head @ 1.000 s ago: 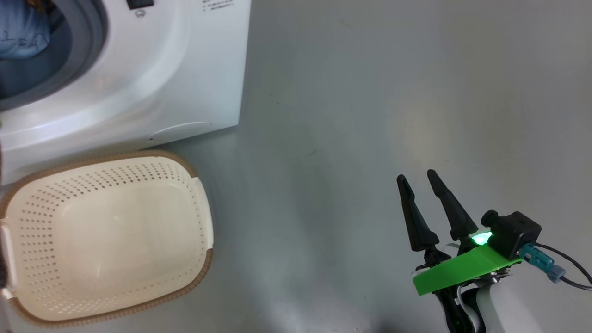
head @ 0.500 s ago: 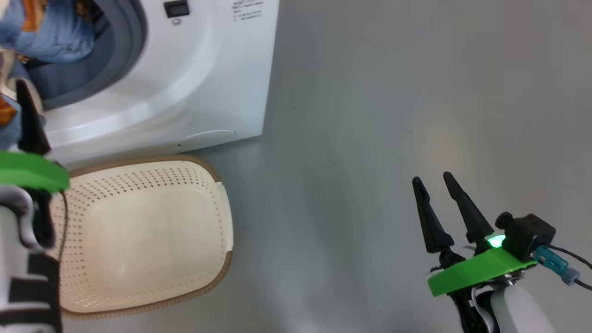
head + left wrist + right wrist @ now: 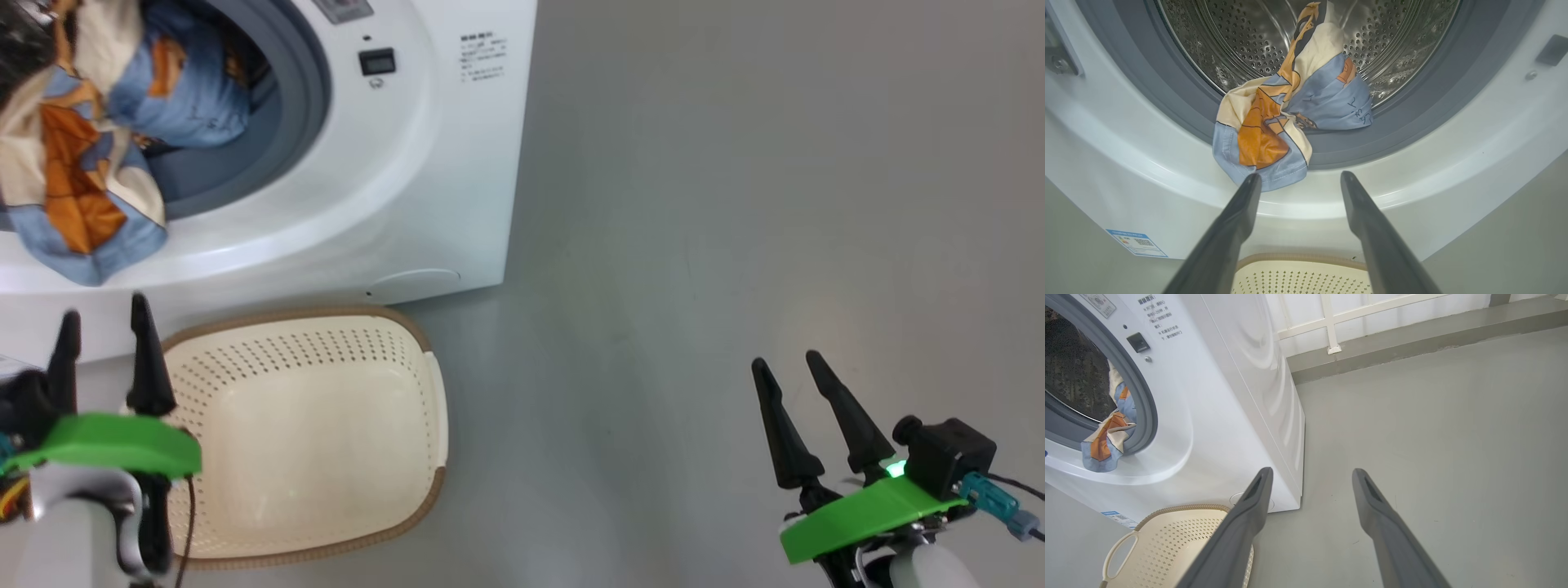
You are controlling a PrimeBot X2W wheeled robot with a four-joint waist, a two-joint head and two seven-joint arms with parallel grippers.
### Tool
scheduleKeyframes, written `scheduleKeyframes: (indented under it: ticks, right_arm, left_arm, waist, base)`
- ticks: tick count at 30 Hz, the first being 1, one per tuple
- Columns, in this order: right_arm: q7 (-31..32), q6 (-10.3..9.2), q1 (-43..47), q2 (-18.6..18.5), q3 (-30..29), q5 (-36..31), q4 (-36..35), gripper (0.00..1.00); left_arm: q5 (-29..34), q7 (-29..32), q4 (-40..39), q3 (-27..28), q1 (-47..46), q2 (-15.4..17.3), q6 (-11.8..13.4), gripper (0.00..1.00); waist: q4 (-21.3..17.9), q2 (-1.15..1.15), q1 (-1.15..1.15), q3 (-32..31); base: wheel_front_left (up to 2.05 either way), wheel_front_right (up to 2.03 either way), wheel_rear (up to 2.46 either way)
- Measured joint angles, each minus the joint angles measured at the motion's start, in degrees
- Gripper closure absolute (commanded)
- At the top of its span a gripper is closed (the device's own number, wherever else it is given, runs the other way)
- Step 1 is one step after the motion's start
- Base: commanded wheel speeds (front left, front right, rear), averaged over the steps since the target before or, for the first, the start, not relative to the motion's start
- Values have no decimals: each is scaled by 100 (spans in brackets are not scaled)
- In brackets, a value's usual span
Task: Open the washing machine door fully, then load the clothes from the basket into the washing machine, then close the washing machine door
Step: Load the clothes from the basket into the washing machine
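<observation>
Loading near done: one basket (image 3: 310, 359), empty, in front of one washing machine (image 3: 424, 180); clothes (image 3: 1290, 110), seemingly two garments though bunched, in the drum (image 3: 1229, 41) mouth, one flap (image 3: 1261, 163) over the gasket (image 3: 1404, 110). Left gripper (image 3: 104, 310) and right gripper (image 3: 785, 361) both spread wide, empty. Next: tuck flap in, then shut door.

I am looking down from high up with my head camera, at the washing machine (image 3: 424, 163), the basket (image 3: 326, 351) and the grey floor (image 3: 735, 204). My left wrist camera is sitting low and close, facing straight into the drum (image 3: 1392, 41). My right wrist camera is looking from the side, farther back. All three are seeing the clothes (image 3: 73, 188) and the basket.
</observation>
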Motion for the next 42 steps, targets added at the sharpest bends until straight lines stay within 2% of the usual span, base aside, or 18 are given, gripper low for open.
scheduleKeyframes:
  ticks: [15, 27, 42]
  right_arm:
    - [0, 0, 337, -178, -31, 2, 34, 0]
    - [0, 0, 574, -272, -46, 12, 42, 0]
    - [0, 1, 660, -293, -44, 12, 31, 0]
  left_arm:
    - [280, 0, -1023, 177, 1528, -286, 0, 0]
    - [305, 1, -1717, 387, 2512, -435, 0, 0]
    - [293, 1, -1659, 298, 2505, -449, 0, 0]
  waist:
    - [302, 0, 0, -588]
    - [401, 0, 0, -866]
    - [360, 0, 0, -857]
  base:
    - [0, 0, 0]
    - [0, 0, 0]
    - [0, 0, 0]
